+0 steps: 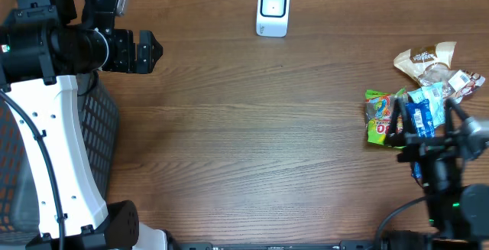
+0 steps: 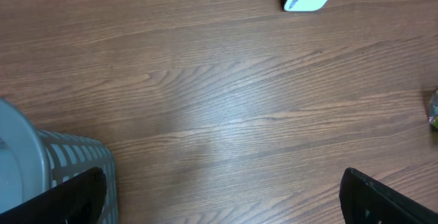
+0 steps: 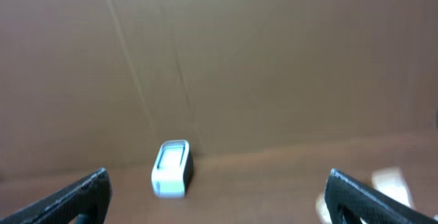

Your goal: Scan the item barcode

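The heap of snack packets lies well right of the scanner and nearer the robot. The right gripper hangs over its blue packet, fingers wide and empty. The packet's long axis runs fore-and-aft. The left gripper, also wide and empty, sits well left of the scanner, so the right arm is nearer. Counted: one scanner, one basket, about four overlapping packets.

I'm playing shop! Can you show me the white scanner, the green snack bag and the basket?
white scanner point(image 1: 273, 10): overhead view, middle of its top face.
green snack bag point(image 1: 377, 128): overhead view, its printed front.
basket point(image 1: 103, 143): overhead view, its mesh wall.
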